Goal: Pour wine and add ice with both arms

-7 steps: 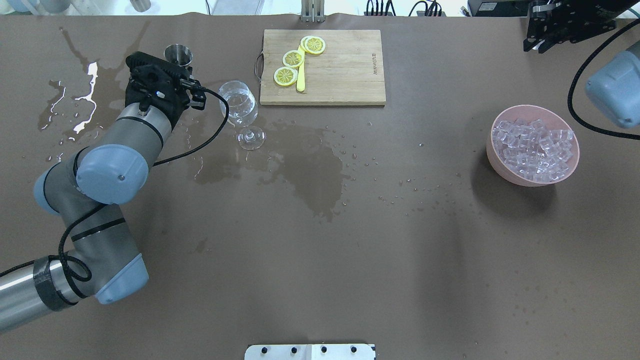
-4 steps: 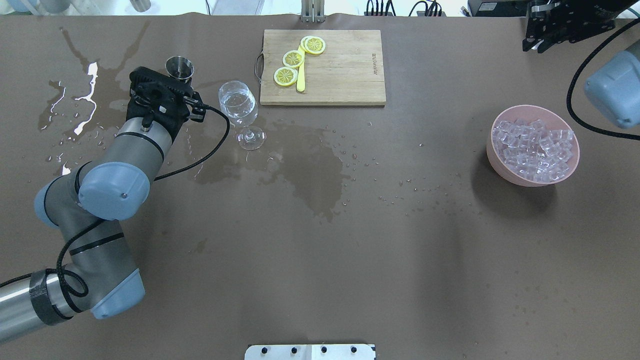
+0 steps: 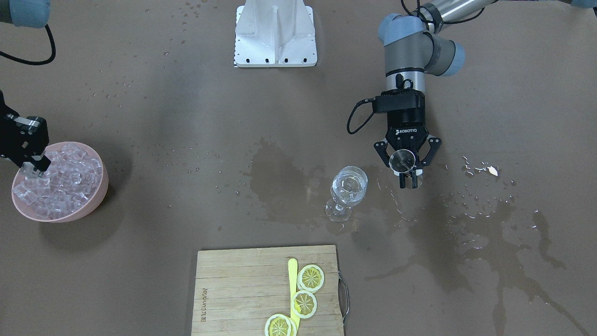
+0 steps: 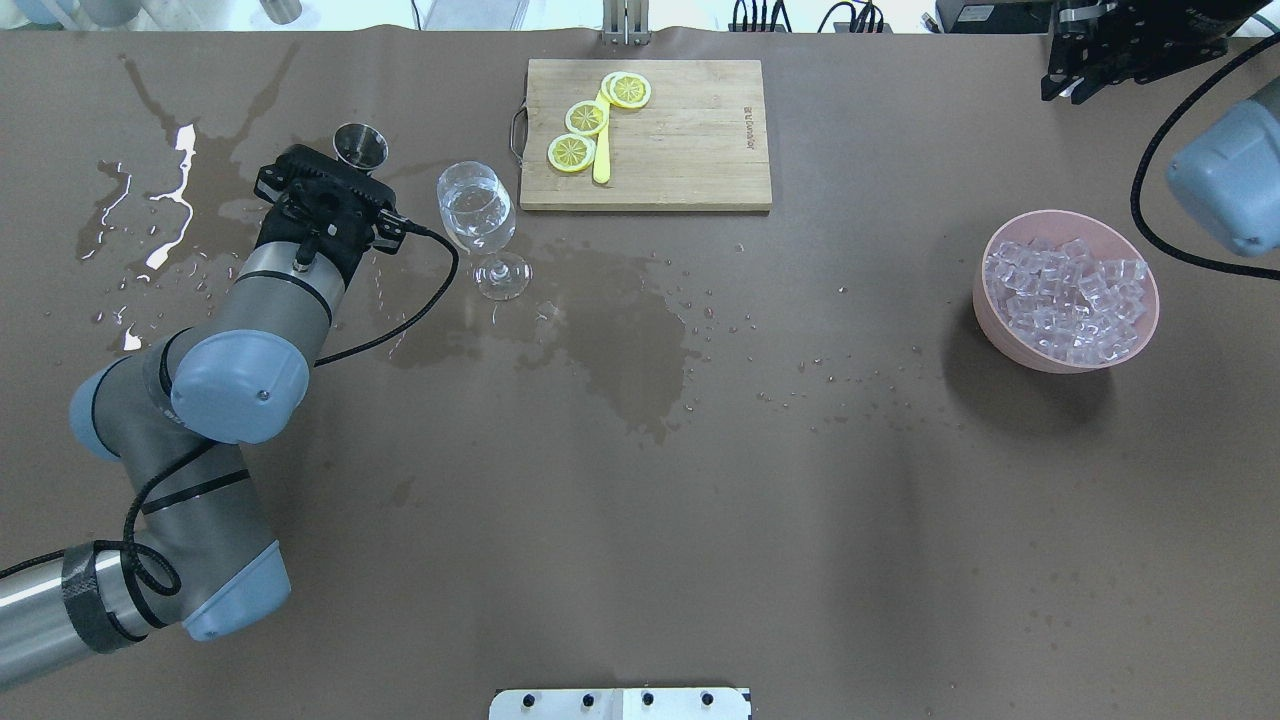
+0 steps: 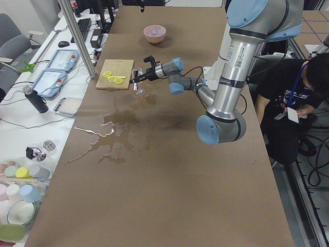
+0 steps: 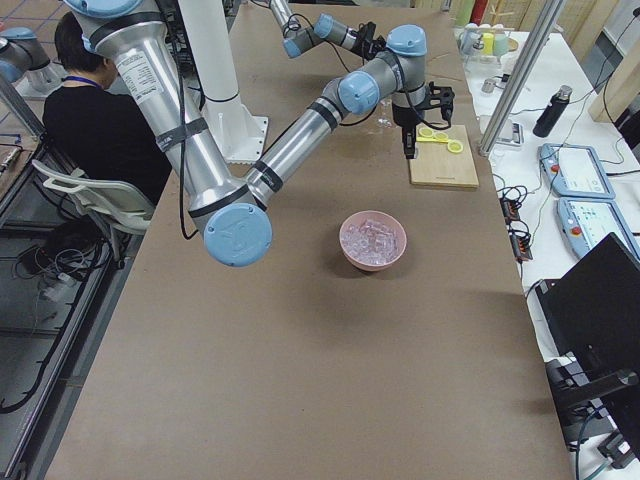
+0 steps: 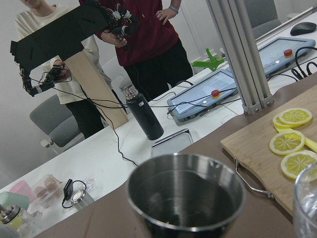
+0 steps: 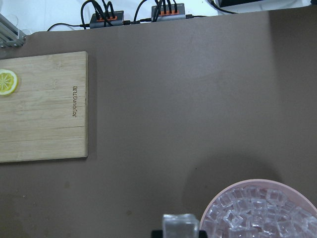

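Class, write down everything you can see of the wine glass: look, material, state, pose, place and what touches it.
The wine glass is clear, stemmed glass: round bowl, thin stem, flat round foot. It stands upright on the brown table, its foot by a wet patch, the bowl partly filled with colourless liquid. The jigger in the left gripper is beside it, apart. Only the table touches it.
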`<state>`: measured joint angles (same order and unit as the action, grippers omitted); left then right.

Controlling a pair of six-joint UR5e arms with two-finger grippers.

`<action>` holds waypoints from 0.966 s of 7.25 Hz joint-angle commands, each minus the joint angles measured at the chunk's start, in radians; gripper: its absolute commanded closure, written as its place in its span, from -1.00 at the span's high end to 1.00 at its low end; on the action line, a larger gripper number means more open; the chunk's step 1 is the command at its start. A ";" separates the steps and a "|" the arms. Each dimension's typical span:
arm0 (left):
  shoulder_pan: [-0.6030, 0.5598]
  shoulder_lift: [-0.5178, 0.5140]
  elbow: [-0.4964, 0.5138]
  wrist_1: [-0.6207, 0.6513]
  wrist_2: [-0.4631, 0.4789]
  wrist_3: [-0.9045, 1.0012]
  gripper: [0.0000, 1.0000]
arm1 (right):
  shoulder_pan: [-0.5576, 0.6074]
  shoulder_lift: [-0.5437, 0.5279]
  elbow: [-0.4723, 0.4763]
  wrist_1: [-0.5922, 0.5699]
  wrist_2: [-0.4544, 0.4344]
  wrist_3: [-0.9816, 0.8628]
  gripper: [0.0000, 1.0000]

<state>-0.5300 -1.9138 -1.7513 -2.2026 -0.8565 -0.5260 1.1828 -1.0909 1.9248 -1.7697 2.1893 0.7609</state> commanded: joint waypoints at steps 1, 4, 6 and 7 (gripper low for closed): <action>0.004 -0.019 0.012 0.039 0.011 0.012 -0.58 | 0.001 0.002 0.003 -0.001 0.004 0.000 -1.00; 0.002 -0.063 0.009 0.075 0.013 0.049 -0.60 | 0.001 0.003 0.005 -0.001 0.003 0.000 -1.00; 0.001 -0.071 0.016 0.095 0.040 0.070 -0.60 | 0.000 0.003 0.003 -0.001 0.003 0.000 -1.00; 0.001 -0.086 0.016 0.137 0.049 0.070 -0.60 | 0.000 0.009 0.002 -0.001 0.001 0.000 -1.00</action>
<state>-0.5289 -1.9867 -1.7370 -2.1032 -0.8224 -0.4597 1.1829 -1.0858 1.9279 -1.7702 2.1917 0.7609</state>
